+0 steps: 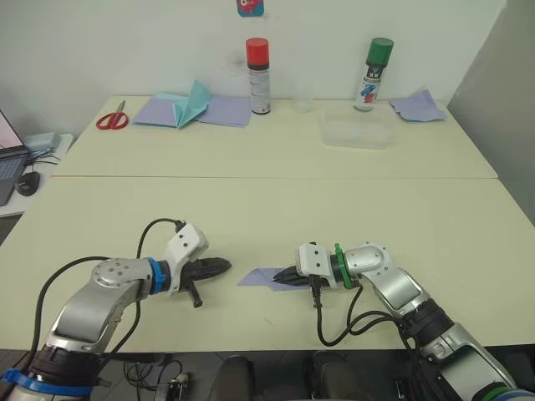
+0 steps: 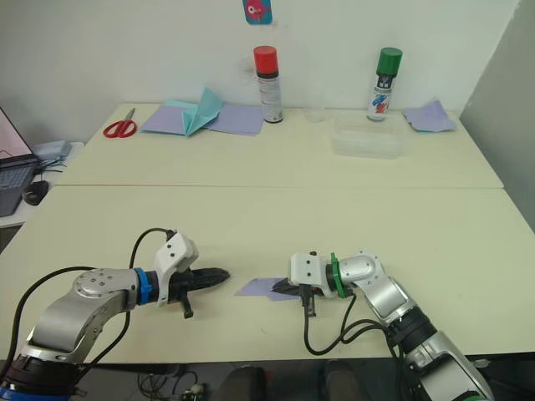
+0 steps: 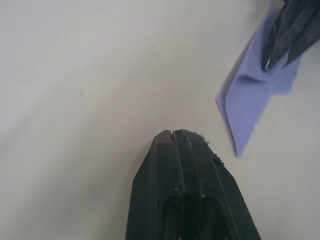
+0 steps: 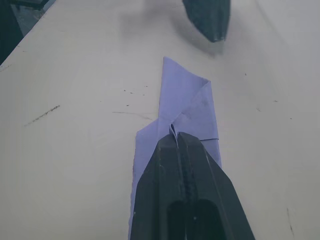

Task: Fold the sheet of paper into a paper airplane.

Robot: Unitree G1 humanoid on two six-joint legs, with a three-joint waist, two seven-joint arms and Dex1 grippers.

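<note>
The desk (image 1: 251, 209) carries the folded paper (image 1: 261, 276) near its front edge, lying flat between the two grippers. The right gripper (image 1: 288, 274) lies low over the paper's right part, its jaws pressed together on a small raised fold at the paper's middle, as the right wrist view shows (image 4: 176, 136). The left gripper (image 1: 219, 267) moves low over the desk just left of the paper, apart from it, its jaws closed and holding nothing. The paper's narrow pointed end reaches toward the left gripper's tip, with bare desk between them.
</note>
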